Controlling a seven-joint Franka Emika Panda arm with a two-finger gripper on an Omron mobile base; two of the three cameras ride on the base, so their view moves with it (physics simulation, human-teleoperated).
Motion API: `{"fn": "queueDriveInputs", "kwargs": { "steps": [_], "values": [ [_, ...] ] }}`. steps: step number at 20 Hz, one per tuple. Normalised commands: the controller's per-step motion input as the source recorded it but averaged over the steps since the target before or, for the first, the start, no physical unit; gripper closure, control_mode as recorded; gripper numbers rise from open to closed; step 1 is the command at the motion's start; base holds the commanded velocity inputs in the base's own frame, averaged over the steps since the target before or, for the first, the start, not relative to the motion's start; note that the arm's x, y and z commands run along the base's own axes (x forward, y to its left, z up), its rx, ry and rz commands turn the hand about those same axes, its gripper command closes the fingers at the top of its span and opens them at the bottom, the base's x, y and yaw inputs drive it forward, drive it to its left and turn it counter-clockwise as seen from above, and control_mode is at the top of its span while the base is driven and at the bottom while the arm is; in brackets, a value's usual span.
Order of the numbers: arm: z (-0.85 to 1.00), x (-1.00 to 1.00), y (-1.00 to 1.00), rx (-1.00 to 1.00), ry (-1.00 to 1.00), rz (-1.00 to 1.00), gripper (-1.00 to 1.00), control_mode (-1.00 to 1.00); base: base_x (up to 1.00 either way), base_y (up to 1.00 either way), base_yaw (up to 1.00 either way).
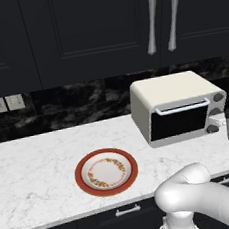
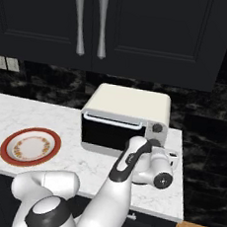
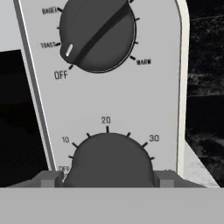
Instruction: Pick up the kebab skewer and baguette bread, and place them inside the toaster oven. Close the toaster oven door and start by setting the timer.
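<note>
straddling the toaster oven [image 2: 124,121] timer knob [image 3: 109,159], claw [image 3: 109,178] fingers beside it, grip unclear

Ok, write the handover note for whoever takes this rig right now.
Gripper: jaws straddle the timer knob. I cannot tell whether they are gripping it.
Toaster oven: on the counter, with the toaster oven door closed.
Kebab skewer and baguette: presumably inside behind the dark glass, unconfirmed.
Done: door shut.
Left: clamp the timer knob and turn it away from OFF to start.
</note>
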Motion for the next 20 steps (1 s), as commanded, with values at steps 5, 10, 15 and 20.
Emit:
{"fn": "queueDriveInputs", "kwargs": {
  "steps": [5,10,15,20],
  "values": [
    [0.00,0.00,0.00,0.07,0.00,0.00,1.00,-1.00,0.00,0.00,0.00],
    [0.00,0.00,-0.04,0.18,0.00,0.00,1.00,-1.00,0.00,0.00,0.00],
    [0.00,0.00,-0.05,0.23,0.00,0.00,1.00,-1.00,0.00,0.00,0.00],
    [-0.02,0.00,-0.01,0.23,-0.02,0.00,1.00,-1.00,0.00,0.00,0.00]
  ]
}}
